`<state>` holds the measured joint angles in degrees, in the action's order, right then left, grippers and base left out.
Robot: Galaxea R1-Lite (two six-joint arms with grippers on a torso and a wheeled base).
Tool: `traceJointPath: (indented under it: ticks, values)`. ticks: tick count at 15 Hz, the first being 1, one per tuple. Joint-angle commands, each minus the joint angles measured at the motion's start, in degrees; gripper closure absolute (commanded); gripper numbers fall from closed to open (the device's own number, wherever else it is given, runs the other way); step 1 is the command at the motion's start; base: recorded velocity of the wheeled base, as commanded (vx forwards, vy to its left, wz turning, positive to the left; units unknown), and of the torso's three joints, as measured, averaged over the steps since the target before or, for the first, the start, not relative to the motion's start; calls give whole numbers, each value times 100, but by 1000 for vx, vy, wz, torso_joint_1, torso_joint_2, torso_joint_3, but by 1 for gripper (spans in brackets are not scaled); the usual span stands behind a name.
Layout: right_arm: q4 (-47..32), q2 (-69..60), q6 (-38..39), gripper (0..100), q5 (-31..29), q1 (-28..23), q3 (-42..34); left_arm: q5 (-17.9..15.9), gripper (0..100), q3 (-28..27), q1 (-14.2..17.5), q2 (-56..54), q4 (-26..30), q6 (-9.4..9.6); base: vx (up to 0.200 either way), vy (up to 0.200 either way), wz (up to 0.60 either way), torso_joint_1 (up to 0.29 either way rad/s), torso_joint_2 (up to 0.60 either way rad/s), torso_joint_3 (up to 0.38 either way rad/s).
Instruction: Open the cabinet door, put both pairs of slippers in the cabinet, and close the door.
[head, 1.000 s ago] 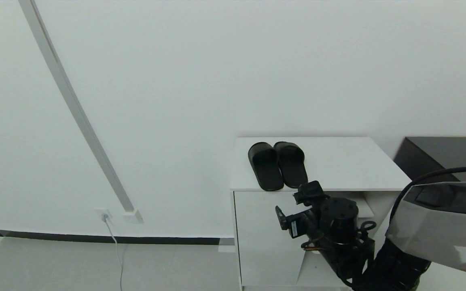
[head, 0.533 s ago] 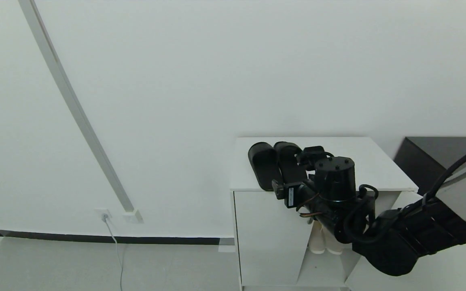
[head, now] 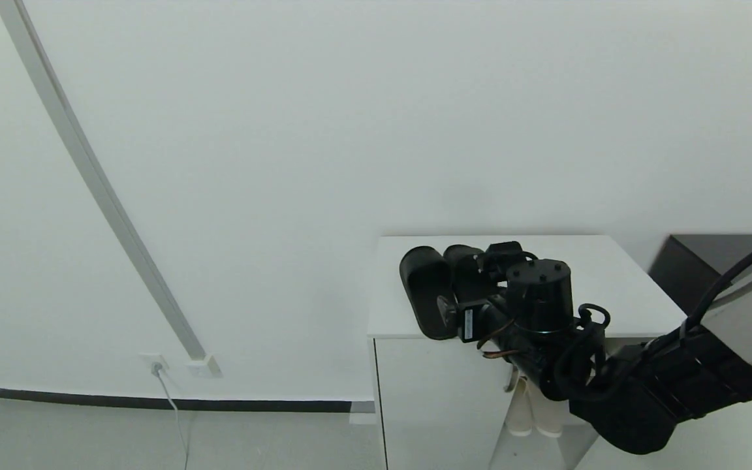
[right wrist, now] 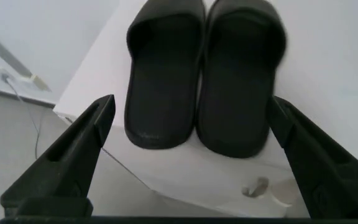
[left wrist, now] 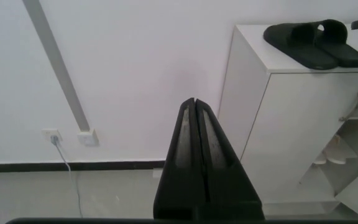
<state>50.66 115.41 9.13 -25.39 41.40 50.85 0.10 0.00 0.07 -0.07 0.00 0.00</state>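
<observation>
A pair of black slippers [head: 425,294] [left wrist: 316,40] [right wrist: 166,93] lies side by side on top of the white cabinet [head: 585,281] [left wrist: 272,112]. My right gripper [right wrist: 191,106] [head: 490,258] is open and wide, level with the slippers' heels, one finger on either side of the pair and not touching it. The cabinet's right side stands open, with a pair of white slippers [head: 532,411] [left wrist: 335,144] on a shelf inside. My left gripper [left wrist: 194,155] hangs shut and empty, well off to the cabinet's left, facing the wall.
The opened white door panel [head: 709,444] juts out at the lower right. A dark piece of furniture [head: 709,254] stands beside the cabinet. On the wall left of it are a socket with a cable [head: 154,362] and a slanting grey strip [head: 89,176].
My right arm has risen from in front of the cabinet's opening to the cabinet top, bringing the gripper up to the black slippers. The head camera has shifted a little.
</observation>
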Motion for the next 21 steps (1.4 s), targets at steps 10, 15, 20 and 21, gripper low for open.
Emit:
traceJointPath:
  ticks: [10, 15, 20, 21]
  values:
    - [708, 1669, -131, 0, -1, -290, 1138, 17, 100, 0, 1, 7, 0, -18, 20, 0, 0, 0, 0, 0]
    - [225, 2029, -201, 0, 70, -519, 2061, 25, 100, 0, -7, 7, 0, -26, 0, 0, 0, 0, 0, 0]
    - [-443, 2355, -192, 0, 307, -730, 2949, 25, 100, 0, 1, 7, 0, -26, 0, 0, 0, 0, 0, 0]
    - [-531, 2390, -192, 0, 342, -747, 3036, 25, 100, 0, 1, 7, 0, -26, 0, 0, 0, 0, 0, 0]
